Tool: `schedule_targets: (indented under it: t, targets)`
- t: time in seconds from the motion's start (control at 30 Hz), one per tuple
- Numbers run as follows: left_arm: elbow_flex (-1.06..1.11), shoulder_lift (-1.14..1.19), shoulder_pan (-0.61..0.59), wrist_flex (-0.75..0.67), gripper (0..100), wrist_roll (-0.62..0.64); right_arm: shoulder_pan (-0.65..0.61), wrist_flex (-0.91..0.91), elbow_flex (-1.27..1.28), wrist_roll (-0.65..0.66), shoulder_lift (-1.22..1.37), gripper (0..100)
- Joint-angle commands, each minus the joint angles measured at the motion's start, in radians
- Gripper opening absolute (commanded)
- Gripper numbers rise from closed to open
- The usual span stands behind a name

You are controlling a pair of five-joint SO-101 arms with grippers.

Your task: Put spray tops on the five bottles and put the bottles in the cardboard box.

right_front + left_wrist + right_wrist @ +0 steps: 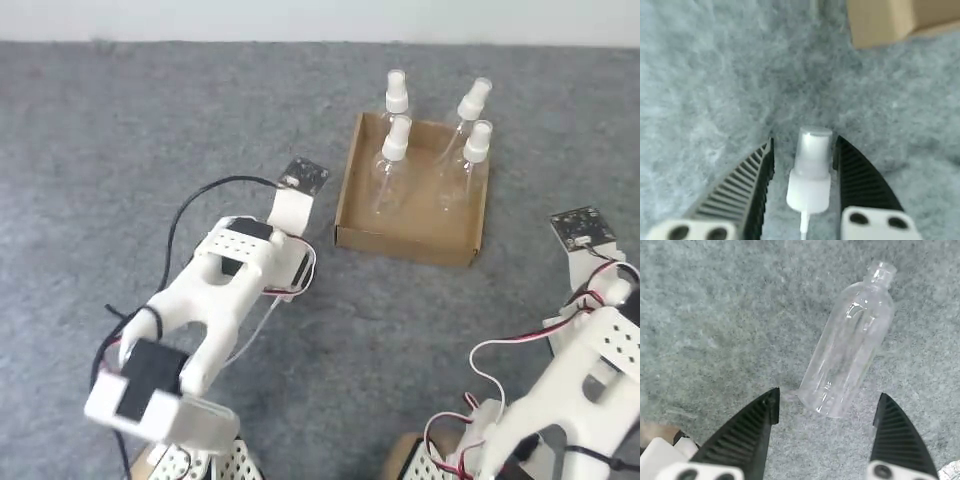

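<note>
Clear plastic bottle, uncapped, lies on carpet under the wide-open right gripper; the left gripper narrowly straddles a spray top, perhaps touching it. Overhead, the cardboard box holds four topped bottles.

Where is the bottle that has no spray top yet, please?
In the right wrist view, the uncapped bottle lies on the grey carpet, its base between the open fingers of the right gripper, touching neither.
</note>
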Motion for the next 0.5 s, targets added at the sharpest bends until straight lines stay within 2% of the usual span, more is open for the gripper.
schedule_targets:
  t: [0.0, 0.23, 0.37, 0.47]
  targets:
    - [-0.076, 0.028, 0.002, -0.002, 17, -0.008, -0.004, 0.005, -0.055, 0.012, -0.033, 25.6]
    - [-0.076, 0.026, -0.002, 0.011, 2, -0.008, -0.002, 0.005, -0.055, 0.012, -0.033, 25.6]
    - [-0.082, 0.009, -0.005, 0.068, 1, -0.005, -0.002, 0.01, -0.055, 0.012, -0.033, 25.4]
    - [-0.053, -0.091, -0.005, 0.091, 1, 0.0, -0.002, 0.007, -0.055, 0.012, -0.033, 25.4]
